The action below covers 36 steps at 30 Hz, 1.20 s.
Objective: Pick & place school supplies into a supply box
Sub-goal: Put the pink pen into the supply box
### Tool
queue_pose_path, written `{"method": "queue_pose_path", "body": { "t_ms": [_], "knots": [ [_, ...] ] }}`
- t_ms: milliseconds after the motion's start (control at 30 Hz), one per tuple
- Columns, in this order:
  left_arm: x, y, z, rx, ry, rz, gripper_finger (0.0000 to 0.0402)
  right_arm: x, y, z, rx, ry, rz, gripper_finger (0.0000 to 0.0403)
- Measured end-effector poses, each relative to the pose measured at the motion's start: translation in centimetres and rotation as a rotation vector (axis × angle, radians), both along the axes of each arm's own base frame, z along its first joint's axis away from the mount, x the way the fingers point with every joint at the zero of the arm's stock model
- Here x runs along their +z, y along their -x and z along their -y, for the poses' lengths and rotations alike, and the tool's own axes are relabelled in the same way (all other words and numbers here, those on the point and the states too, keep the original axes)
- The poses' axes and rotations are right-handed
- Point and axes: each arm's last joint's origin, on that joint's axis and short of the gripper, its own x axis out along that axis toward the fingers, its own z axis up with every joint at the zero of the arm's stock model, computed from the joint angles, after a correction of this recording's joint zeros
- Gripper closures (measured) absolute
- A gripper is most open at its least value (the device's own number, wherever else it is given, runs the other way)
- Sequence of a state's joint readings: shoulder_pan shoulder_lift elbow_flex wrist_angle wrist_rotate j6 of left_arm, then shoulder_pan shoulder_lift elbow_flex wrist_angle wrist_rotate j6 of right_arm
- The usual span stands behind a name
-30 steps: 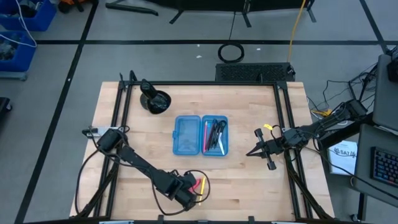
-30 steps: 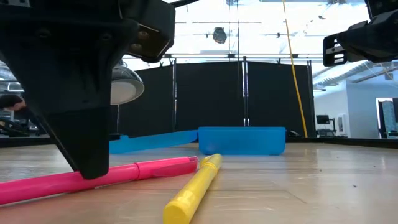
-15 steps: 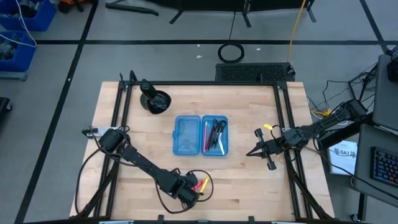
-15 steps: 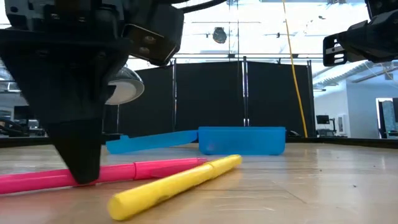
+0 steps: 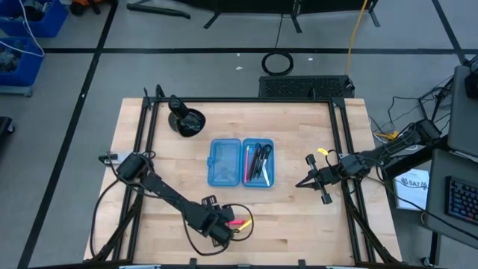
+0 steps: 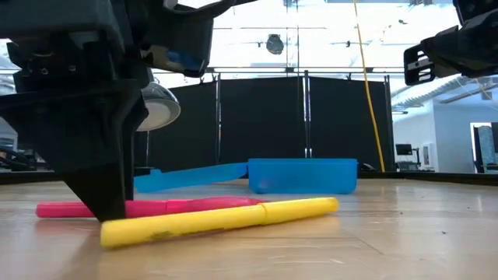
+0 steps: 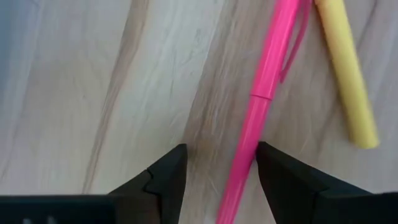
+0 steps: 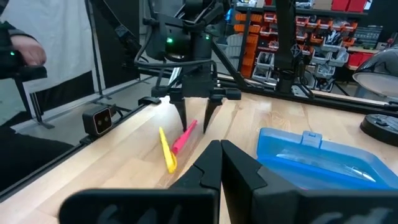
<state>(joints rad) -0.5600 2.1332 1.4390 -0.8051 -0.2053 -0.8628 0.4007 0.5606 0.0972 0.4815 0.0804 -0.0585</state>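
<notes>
A pink pen (image 7: 268,81) and a yellow marker (image 7: 346,68) lie flat side by side on the wooden table near its front edge; both also show in the low view, pink pen (image 6: 187,205) and yellow marker (image 6: 218,220). My left gripper (image 7: 219,155) is open, low over the table, with one finger on each side of the pink pen. The blue pencil case (image 5: 240,162) lies open at the table's middle, with pens and scissors in its right half (image 5: 258,162). My right gripper (image 8: 221,149) is shut and empty, in the air to the right of the case. My left gripper points down with its fingers across the pink pen. One finger (image 7: 277,174) stands right beside the pen's barrel (image 7: 244,168), away from its clip end. I cannot tell whether it touches. The pen lies flat on the table.
A black round cup-like object (image 5: 187,121) stands at the far left of the table. Black frame rails (image 5: 142,149) run along the table's left and right sides. A person's sleeve and hand (image 8: 18,43) show beyond the table in the right wrist view.
My left gripper has shifted a little toward the table's left and turned, low over the table. The yellow marker has swung about on the table and now lies at a clear slant to the pink pen. The pink pen has slid a little along the table.
</notes>
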Motion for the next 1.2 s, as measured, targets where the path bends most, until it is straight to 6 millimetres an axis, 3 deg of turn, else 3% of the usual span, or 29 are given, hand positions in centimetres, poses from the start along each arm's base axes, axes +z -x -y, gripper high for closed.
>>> {"method": "queue_pose_path", "body": {
  "t_ms": [200,367,533,833,1067,1200],
  "knots": [
    [-0.7,0.1,-0.1,-0.07,0.014,0.026,0.0236,0.0,0.0,0.0,0.0,-0.005,-0.002,0.0403],
    [-0.7,-0.3,0.0,-0.14,0.037,0.052,0.0306,0.0,0.0,0.0,0.0,0.003,0.001,0.0403],
    [-0.7,-0.6,-0.3,-0.099,0.065,0.054,0.038,0.0,0.0,0.0,0.0,0.005,0.002,0.0403],
    [0.4,-1.4,-0.3,0.034,0.143,0.055,0.0374,0.0,0.0,0.0,0.002,0.009,0.003,0.0403],
    [2.9,-2.9,0.7,0.117,0.17,0.092,0.0379,0.0,0.0,0.0,0.006,0.034,0.011,0.0403],
    [5.4,-3.6,1.2,0.168,0.196,0.14,0.0379,0.0,0.0,0.0,0.006,0.034,0.011,0.0403]
  ]
}}
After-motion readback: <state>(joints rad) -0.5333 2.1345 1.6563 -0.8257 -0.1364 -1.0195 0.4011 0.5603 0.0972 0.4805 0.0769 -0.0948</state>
